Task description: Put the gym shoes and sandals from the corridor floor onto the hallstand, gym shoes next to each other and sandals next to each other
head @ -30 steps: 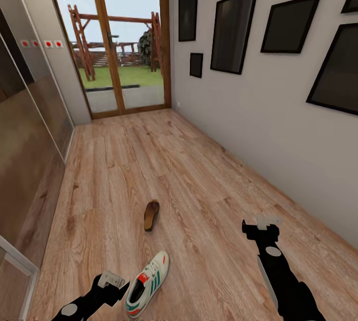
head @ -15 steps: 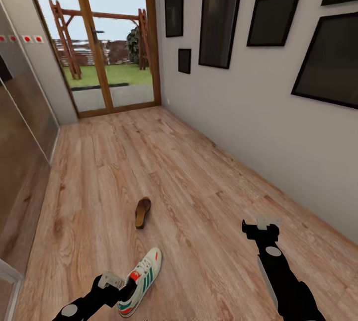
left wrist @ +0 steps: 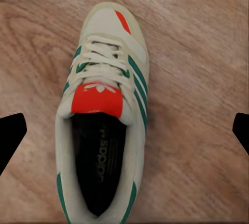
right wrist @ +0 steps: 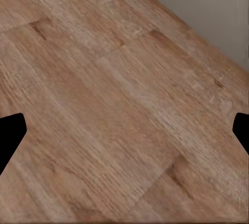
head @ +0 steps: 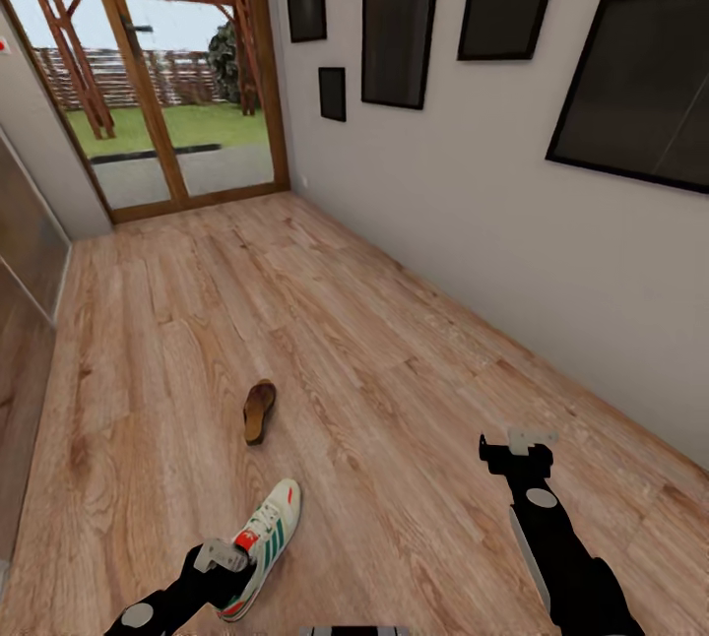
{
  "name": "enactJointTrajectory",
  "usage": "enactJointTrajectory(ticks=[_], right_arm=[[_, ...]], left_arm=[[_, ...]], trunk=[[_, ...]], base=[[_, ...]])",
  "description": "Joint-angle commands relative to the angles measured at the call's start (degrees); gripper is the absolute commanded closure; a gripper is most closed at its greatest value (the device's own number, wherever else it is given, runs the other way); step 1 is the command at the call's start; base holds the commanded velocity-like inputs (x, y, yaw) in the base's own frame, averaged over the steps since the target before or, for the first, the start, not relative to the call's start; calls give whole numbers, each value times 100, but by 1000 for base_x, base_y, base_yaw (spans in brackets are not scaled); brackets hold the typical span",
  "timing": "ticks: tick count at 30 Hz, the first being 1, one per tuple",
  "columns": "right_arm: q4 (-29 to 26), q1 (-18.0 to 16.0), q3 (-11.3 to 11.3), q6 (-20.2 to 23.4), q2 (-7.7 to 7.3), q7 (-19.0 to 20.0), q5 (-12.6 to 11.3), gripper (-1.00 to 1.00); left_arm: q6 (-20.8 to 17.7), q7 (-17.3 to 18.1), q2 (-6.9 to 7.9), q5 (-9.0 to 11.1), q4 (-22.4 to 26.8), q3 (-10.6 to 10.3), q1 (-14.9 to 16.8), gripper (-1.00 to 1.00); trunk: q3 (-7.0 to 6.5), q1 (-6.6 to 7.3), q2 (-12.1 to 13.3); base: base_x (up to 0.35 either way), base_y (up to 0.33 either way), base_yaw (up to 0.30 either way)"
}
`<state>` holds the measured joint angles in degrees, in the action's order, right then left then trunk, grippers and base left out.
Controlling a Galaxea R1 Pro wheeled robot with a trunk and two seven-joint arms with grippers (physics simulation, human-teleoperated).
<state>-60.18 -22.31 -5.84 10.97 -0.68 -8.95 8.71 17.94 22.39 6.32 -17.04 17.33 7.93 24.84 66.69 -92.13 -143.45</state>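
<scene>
One gym shoe, white with green stripes and a red tongue patch, lies on the corridor floor at the near left. My left gripper hovers open over its heel end. In the left wrist view the gym shoe sits between the spread fingertips, untouched. A brown sandal lies flat a little farther down the corridor. My right gripper hangs open over bare floor near the right wall. The hallstand is out of view.
A white wall hung with black picture frames runs along the right. A glazed wooden door closes the corridor's far end. Brown cabinet fronts line the left side.
The camera has swung right, so shoe, sandal and door have slid left in the picture. My left gripper now overlaps the gym shoe's heel end instead of standing beside it.
</scene>
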Motion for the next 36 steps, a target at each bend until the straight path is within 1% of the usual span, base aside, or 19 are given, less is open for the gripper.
enactJointTrajectory(ticks=[1, 10, 16, 29, 36], right_arm=[[-9, -2, 4, 46, 1, -10, 61, -100], [-11, -2, 4, 46, 5, -10, 60, -100], [-11, -2, 4, 46, 1, -10, 60, -100], [-11, -2, 4, 46, 5, -10, 53, -100], [-11, -2, 4, 46, 7, -10, 54, -100]], left_arm=[[28, 29, 0, -55, -1, 55, 3, -100], [80, 29, 31, -54, 5, 83, -5, -100], [190, 26, 35, -54, 6, 92, -9, -100], [238, 1, 37, -54, 7, 94, -13, -100], [488, -22, 60, -36, 0, 109, -22, -100]], trunk=[[27, -1, -4], [254, -24, -16], [435, -40, -24], [837, -73, -41], [1054, -91, -50]], base=[[0, 0, -24], [0, 0, -8], [0, 0, 0], [0, 0, 0], [0, 0, 0]])
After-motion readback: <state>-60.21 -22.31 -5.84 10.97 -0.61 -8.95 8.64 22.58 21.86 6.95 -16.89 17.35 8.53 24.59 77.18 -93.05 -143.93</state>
